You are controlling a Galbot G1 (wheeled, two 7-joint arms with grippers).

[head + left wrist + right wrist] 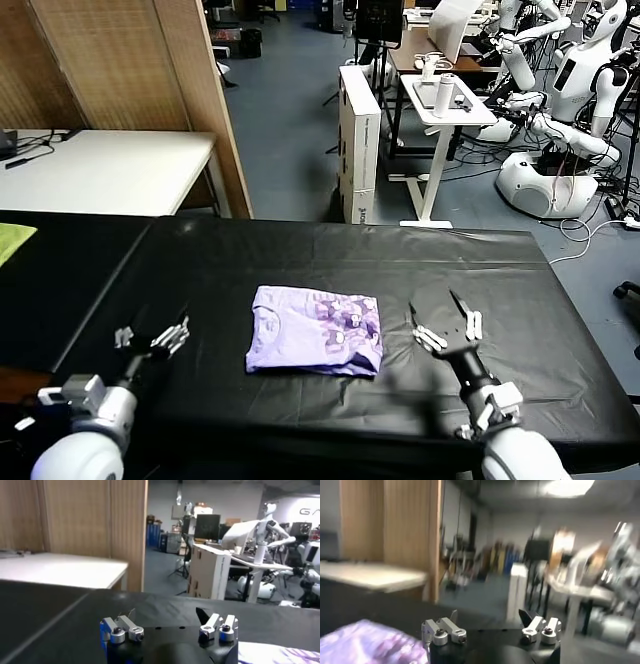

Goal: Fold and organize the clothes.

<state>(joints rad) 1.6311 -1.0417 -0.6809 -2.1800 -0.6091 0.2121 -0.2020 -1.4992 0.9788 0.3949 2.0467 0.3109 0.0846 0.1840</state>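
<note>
The T-shirt point(316, 343) lies folded into a compact, roughly rectangular packet near the middle of the black worktop point(300, 250), flat, with its darker purple print facing up on the half toward the robot's right. Its edges look fairly square and no sleeve or hem trails out, so the folding itself appears to be done, or nearly so. What may remain is only a final straightening or moving the packet to wherever it belongs, and the pictures show no obvious place set aside for that.

The right gripper point(446, 326) sits just beside the shirt's right edge, above the worktop and apart from the cloth, with its jaws spread wide and nothing between them; its wrist view shows the lavender fabric point(367, 644) close by but not touched. The left gripper point(152, 338) is well apart from the shirt on the other side, high over the worktop, jaws likewise wide apart and holding nothing (it looks to be simply waiting).

As for containers, none is in view on the worktop: no basket, bin or box for the shirt. A corner of yellow-green cloth point(12, 240) shows at the far left edge, well away from the shirt.
</note>
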